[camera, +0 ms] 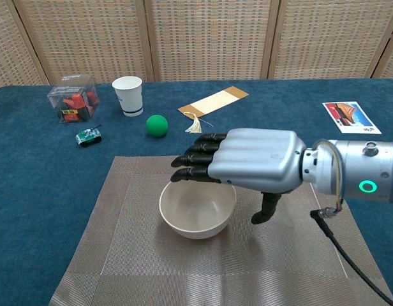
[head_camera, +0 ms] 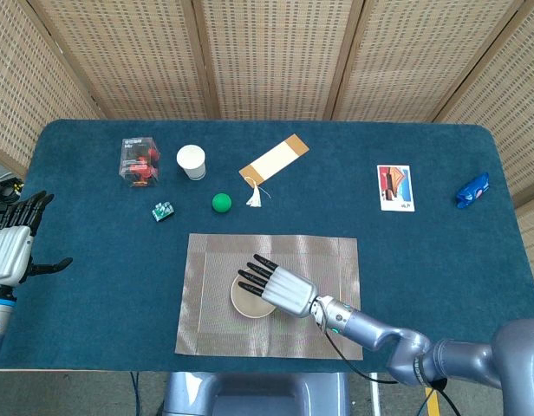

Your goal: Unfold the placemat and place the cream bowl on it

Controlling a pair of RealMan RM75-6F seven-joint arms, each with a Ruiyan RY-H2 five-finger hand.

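The grey woven placemat (head_camera: 215, 334) (camera: 120, 255) lies flat and unfolded at the table's front middle. The cream bowl (head_camera: 244, 302) (camera: 196, 210) stands upright on it, a little left of the mat's centre. My right hand (head_camera: 280, 287) (camera: 251, 160) hovers over the bowl's right rim with its fingers stretched out flat and the thumb hanging down outside the bowl; it holds nothing. My left hand (head_camera: 11, 247) is off the table's left edge, fingers spread, holding nothing; the chest view does not show it.
Behind the mat sit a green ball (head_camera: 221, 202) (camera: 157, 125), a small green toy (head_camera: 163, 211), a white paper cup (head_camera: 191, 161), a clear box with red pieces (head_camera: 140, 161), and a tasselled bookmark (head_camera: 272, 160). A picture card (head_camera: 395, 188) and blue packet (head_camera: 472, 190) lie far right.
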